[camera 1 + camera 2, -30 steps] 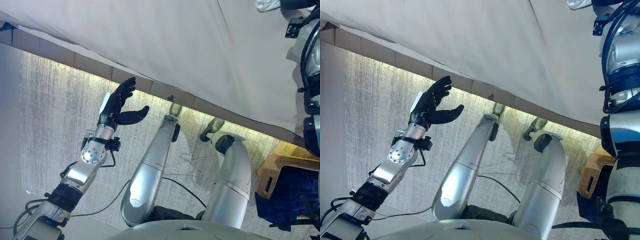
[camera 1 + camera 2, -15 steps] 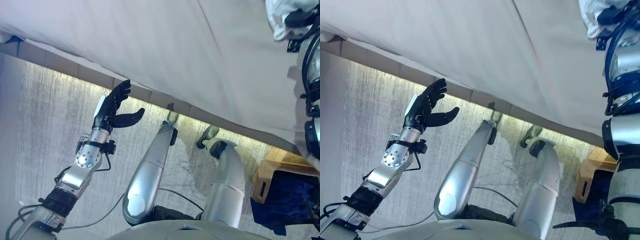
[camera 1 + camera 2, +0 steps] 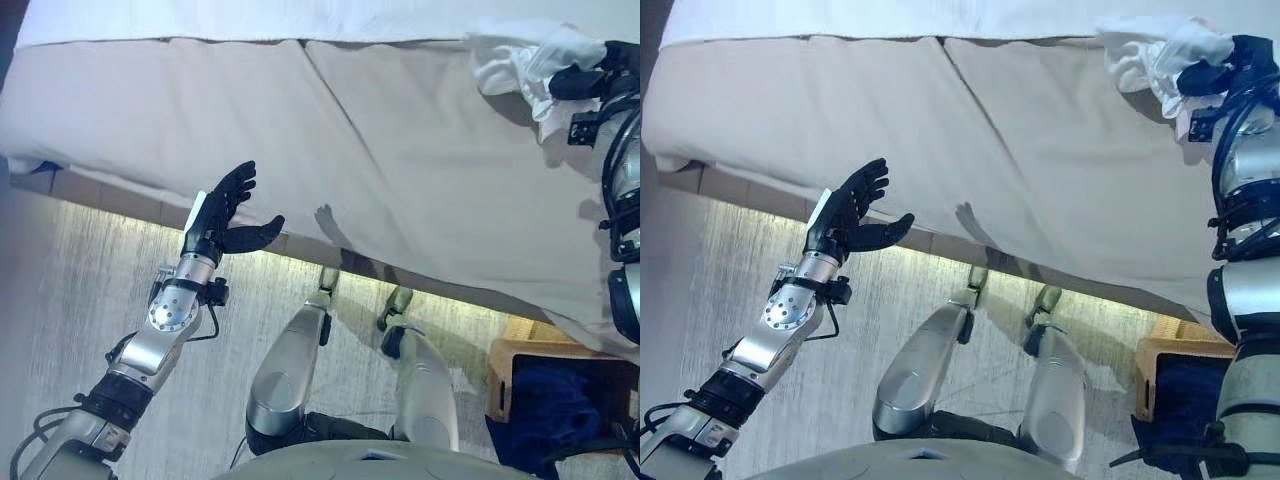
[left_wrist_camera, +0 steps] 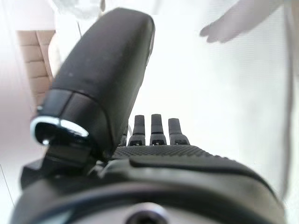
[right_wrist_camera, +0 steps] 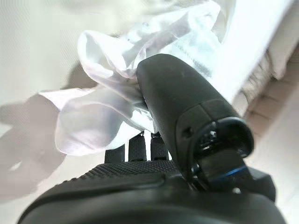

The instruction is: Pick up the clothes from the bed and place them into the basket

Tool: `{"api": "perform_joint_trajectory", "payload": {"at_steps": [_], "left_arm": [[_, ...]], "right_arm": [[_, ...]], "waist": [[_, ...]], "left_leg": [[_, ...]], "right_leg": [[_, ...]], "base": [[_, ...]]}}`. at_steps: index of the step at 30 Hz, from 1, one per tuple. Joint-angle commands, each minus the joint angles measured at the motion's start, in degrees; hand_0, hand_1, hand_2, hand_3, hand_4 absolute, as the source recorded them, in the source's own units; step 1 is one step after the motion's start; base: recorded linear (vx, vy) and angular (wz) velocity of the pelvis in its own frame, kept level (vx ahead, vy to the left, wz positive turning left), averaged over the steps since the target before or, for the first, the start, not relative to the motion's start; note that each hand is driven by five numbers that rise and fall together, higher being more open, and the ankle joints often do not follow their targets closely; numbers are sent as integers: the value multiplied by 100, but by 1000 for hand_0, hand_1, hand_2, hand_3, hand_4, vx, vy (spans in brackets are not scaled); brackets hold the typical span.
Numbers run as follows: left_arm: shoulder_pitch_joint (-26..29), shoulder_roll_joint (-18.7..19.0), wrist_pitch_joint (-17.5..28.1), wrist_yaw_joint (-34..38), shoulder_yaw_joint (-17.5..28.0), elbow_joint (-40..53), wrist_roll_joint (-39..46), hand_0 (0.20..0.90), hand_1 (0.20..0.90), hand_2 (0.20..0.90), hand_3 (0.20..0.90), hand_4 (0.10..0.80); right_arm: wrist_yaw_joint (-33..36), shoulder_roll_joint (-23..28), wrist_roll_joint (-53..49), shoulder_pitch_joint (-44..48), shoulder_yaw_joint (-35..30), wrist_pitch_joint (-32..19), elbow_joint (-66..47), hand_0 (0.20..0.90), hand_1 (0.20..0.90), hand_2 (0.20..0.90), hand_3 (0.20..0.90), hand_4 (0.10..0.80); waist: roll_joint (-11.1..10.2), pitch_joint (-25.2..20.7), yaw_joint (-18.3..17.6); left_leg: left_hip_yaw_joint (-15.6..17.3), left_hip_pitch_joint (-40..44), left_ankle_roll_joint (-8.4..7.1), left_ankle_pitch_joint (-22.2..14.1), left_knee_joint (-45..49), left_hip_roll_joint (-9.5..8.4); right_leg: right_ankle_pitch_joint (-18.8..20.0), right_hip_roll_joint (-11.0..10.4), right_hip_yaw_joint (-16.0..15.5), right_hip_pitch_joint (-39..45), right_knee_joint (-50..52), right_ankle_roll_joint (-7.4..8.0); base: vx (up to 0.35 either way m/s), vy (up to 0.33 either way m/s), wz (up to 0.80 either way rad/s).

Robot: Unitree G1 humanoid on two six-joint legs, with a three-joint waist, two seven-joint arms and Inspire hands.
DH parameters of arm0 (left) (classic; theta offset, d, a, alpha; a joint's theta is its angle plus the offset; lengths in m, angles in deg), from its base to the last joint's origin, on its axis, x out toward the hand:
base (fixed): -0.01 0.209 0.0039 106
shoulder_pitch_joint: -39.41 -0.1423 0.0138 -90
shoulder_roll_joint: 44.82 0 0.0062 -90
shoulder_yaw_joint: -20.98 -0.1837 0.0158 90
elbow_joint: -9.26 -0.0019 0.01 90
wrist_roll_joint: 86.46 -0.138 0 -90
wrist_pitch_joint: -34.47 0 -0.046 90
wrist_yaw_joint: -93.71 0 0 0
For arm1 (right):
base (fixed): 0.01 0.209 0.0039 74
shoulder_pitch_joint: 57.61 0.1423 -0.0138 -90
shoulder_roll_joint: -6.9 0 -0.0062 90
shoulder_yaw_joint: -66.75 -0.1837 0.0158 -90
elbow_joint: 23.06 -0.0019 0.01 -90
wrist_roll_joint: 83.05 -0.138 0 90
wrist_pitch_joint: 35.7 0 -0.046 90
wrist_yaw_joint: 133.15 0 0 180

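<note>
A crumpled white garment [image 3: 520,65] is held up off the beige bed sheet [image 3: 400,150] at the far right. My right hand [image 3: 580,80] is holding it. In the right wrist view the garment [image 5: 121,84] bunches over the front of my right hand [image 5: 154,186], with the thumb lying against its folds. Off to the left, my left hand [image 3: 225,210] is held up open by the bed's near edge with nothing in it. The left wrist view shows my left hand [image 4: 187,158] with only pale sheet beyond.
A wicker basket [image 3: 508,365] stands on the floor at the lower right, beside the bed, with dark blue clothes [image 3: 560,405] inside. A lit strip runs under the bed's tan base [image 3: 90,185]. The floor is pale wood-grain.
The whole picture has shifted: the camera has tilted up and more of the bed shows. The left hand stays raised and open; the right hand now holds up the white garment.
</note>
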Motion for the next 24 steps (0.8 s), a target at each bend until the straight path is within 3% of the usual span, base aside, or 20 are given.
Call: {"api": "perform_joint_trajectory", "payload": {"at_steps": [1, 6, 10, 17, 21, 22, 24], "left_arm": [[-116, -174, 53, 76, 246, -5, 113, 900, 900, 900, 900, 800], [-125, -332, -191, 53, 267, -221, 226, 900, 900, 900, 900, 800], [-329, -485, -278, 218, 490, -433, 87, 900, 900, 900, 900, 800], [-186, -690, -323, 176, 731, -801, 40, 900, 900, 900, 900, 800], [5, -686, -283, 218, 733, -958, 3, 900, 900, 900, 900, 800], [18, -671, -313, 141, 715, -978, 1, 900, 900, 900, 900, 800], [34, -635, -309, 203, 723, -1012, -1, 900, 900, 900, 900, 800]], "right_arm": [[18, 756, -259, -390, -201, -666, -570, 300, 300, 300, 200, 100], [-168, 738, -481, -1032, -744, -699, -800, 300, 300, 300, 200, 100], [-357, 418, -640, -1577, -1047, -986, -1192, 300, 300, 300, 200, 100], [-26, -268, -839, -2807, -1853, -1295, -2259, 300, 300, 300, 200, 100], [99, -539, -806, -3217, -2095, -1505, -2622, 300, 300, 300, 200, 100], [161, -563, -809, -3273, -2128, -1541, -2691, 300, 300, 300, 200, 100], [91, -610, -828, -3166, -2117, -1517, -2666, 300, 300, 300, 200, 100]], "waist": [[-320, -1203, -227], [-436, -1666, -388], [-601, -2021, -355], [-646, -2313, -629], [-651, -2348, -837], [-646, -2358, -874], [-613, -2349, -867]], "left_leg": [[339, 333, -285, -441, -109, 155], [219, 720, -249, -635, 1, 93], [-681, 1001, -108, -892, 259, -156], [-408, 1401, 8, -1156, 266, -185], [-162, 1532, 66, -1341, 310, -210], [-85, 1583, 60, -1332, 236, -207], [162, 1698, 40, -1281, 54, -152]], "right_leg": [[-445, 291, -87, 716, -242, 5], [-450, 330, 170, 1167, -413, -36], [-388, 359, 824, 1390, -449, -53], [-272, 350, 1165, 1612, -544, 77], [20, 258, 1372, 1556, -688, 301], [177, 232, 1364, 1533, -816, 372], [350, 156, 994, 1415, -779, 471]], "base": [[102, 35, -13], [108, 18, -15], [120, 75, -36], [-7, 139, -48], [-65, 113, -32], [-116, 107, -44], [-159, 90, -42]]}}
